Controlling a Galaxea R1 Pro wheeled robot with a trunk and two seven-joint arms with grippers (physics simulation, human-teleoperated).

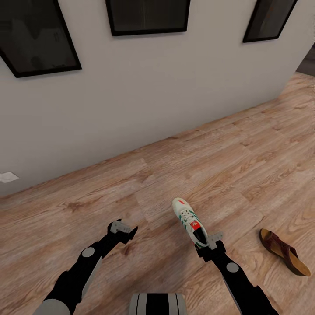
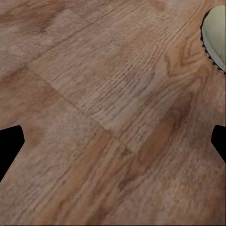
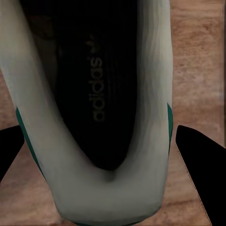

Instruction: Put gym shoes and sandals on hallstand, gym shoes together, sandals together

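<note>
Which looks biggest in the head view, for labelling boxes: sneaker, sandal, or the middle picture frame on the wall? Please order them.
1. Middle picture frame, though cut off by the view's top edge.
2. Sandal and sneaker look about alike, so I won't rank them; the right claw hides the sneaker's heel.

Bare corridor floor (image 1: 131, 183) lies open up to the wall (image 1: 153, 87); one gym shoe (image 1: 189, 221) and a sandal (image 1: 284, 252) (well apart) interrupt the right side.

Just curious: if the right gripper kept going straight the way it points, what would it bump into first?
Most likely the floor: the gym shoe's heel is already held between the right gripper's fingers, though the gap left is hard to judge.
</note>
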